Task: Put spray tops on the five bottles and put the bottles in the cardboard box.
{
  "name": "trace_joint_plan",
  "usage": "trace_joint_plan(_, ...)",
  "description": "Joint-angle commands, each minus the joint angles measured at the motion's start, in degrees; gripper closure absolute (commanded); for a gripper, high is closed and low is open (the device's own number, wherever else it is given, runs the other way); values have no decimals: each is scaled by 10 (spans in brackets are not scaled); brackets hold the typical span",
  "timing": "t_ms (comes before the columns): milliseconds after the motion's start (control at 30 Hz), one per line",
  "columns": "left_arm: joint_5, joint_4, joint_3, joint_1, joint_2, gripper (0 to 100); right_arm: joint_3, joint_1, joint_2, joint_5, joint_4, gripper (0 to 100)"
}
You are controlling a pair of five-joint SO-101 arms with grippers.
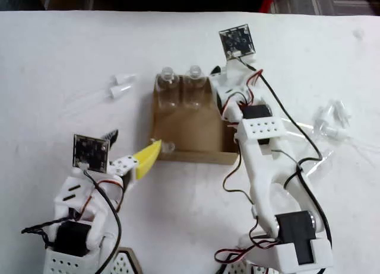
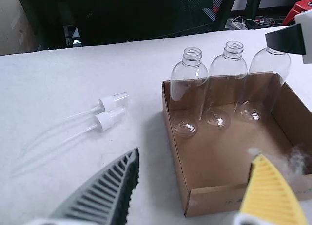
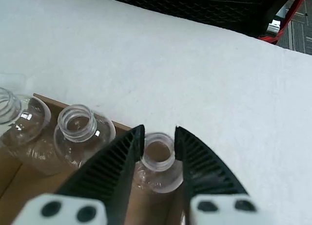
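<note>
Gripping the neck of the third bottle, your right end effector has both dark fingers pressed against it, closed down to neck width. That bottle stands upright in a corner of the cardboard box, at the wall farthest from the arm bases. Same row along that wall: middle bottle and end bottle, both upright with open necks. Your left end effector is spread wide and holds nothing. It hangs at the box's near corner, yellow finger over the near wall, grey finger out over the tabletop. Two spray tops lie side by side on the tabletop, near the box on your left arm's side, not touching it. More spray tops lie on clear wrap well off on the other side, by your right arm. Small clear piece sits at the yellow fingertip; can't tell what it is.
</note>
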Motion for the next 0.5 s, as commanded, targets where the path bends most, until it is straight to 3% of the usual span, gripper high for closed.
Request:
trace_joint_plan(0, 3, -18, -4, -5, -4, 669, -6, 3, -2, 9, -7, 815)
trace_joint_plan(267, 3, -18, -3, -4, -4, 669, -8, 1, -42, 7, 3, 808)
trace_joint_plan(467, 2, -26, 3, -4, -4, 669, -55, 34, -167, 4, 128, 808)
